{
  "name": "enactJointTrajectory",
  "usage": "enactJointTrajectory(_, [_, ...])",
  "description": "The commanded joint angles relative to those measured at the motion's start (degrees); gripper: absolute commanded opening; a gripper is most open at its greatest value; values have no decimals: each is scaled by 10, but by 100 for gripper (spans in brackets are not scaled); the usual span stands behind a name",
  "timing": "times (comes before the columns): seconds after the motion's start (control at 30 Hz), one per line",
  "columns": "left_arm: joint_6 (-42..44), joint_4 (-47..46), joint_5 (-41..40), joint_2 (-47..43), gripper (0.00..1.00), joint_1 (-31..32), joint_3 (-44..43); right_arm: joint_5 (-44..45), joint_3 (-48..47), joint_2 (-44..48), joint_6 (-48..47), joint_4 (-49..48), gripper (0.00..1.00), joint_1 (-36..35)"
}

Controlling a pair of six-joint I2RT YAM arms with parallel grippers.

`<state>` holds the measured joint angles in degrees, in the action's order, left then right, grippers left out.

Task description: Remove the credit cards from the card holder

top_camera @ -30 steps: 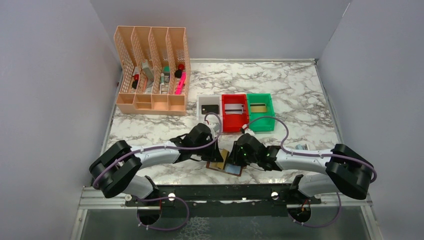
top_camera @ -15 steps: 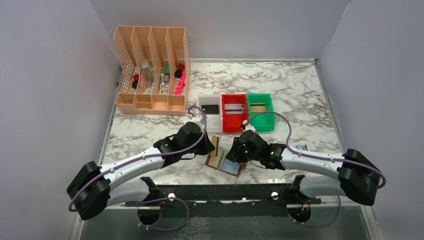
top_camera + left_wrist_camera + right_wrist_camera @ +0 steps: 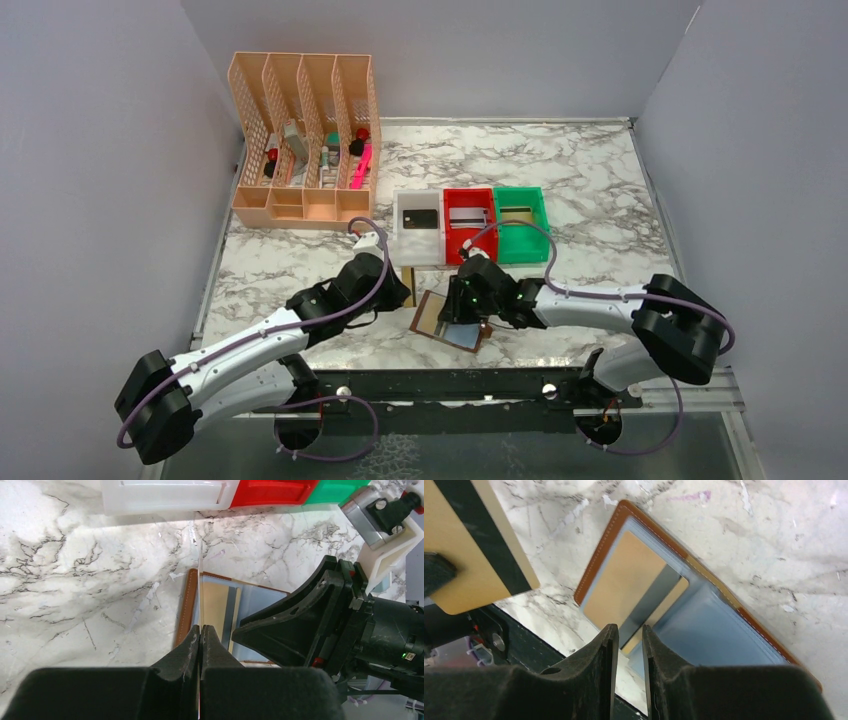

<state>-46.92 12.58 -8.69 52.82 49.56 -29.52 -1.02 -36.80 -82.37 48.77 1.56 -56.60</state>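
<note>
The left claw [image 3: 200, 630] is shut tight on a thin gold plastic card with a black stripe [image 3: 474, 555], held up beside the open brown leather card holder [image 3: 724, 630] on the marble table [image 3: 774, 530] — the right claw [image 3: 626, 632] is over it, fingers slightly apart, empty.

arms [image 3: 240, 345]: white links, black joints | cables [image 3: 520, 223]: purple | tool fingers [image 3: 589, 680]: black | wrist light [image 3: 403, 655]: green

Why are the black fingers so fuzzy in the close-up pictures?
Left wrist view: the left gripper, pinching the gold card, sits right by the lens, so it blurs; the white bin glares. Right wrist view: the right gripper is soft too, the wallet sharp.
</note>
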Motion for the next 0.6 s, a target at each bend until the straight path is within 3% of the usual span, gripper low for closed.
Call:
enactJointTrajectory(0.0, [-6, 2, -22, 1, 0, -3, 1, -2, 30, 16, -3, 20, 29, 2])
enactJointTrajectory(0.4, [-1, -18, 1, 31, 0, -2, -4, 61, 43, 38, -23, 84, 30, 2])
enactJointTrajectory(0.57, [-6, -22, -4, 24, 0, -3, -3, 75, 18, -6, -70, 72, 30, 3])
